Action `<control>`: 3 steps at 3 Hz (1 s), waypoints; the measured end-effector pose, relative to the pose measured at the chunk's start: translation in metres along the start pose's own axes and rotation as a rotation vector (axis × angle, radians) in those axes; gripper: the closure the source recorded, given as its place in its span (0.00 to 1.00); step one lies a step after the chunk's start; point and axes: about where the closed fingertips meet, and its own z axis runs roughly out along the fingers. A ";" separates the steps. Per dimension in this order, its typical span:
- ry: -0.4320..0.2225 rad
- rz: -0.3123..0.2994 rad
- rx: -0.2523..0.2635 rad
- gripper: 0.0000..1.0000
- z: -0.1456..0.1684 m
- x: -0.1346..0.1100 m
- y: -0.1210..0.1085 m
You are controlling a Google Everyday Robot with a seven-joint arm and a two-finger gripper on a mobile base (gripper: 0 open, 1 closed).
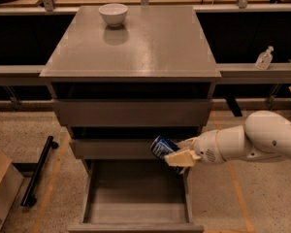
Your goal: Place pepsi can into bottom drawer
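can held over the open bottom drawer

camera view: the gripper (pixel 176 154) reaches in from the right at the end of a white arm (pixel 254 140) and sits in front of the grey-brown cabinet, at the right end of the middle drawer (pixel 111 148). its cream-coloured fingers (pixel 182 158) are closed around the pepsi can (pixel 162 147), pinching it from the right side. the can is tilted, its silver end pointing up and to the left, its dark-blue body with white markings showing. it is held in the air, overlapping the lower edge of the middle drawer's front and just above the back right corner of the bottom drawer (pixel 136 195).

the bottom drawer is pulled out toward the camera, its shallow box open from above. the can is not inside it and touches none of its walls. the middle drawer and the top drawer (pixel 131 113) are each pulled out a little, with a dark gap above each front.

on the cabinet top (pixel 145 47) a white bowl (pixel 113 14) stands near the back left, well apart from the can. a small clear bottle (pixel 264 58) stands on the ledge to the right. on the floor to the left lie a black bar (pixel 38 171) and a cardboard box (pixel 0 188).
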 end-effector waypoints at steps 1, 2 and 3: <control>0.000 0.000 0.000 1.00 0.000 0.000 0.000; 0.009 0.012 -0.025 1.00 0.010 0.006 0.000; -0.011 0.010 -0.091 1.00 0.049 0.008 -0.008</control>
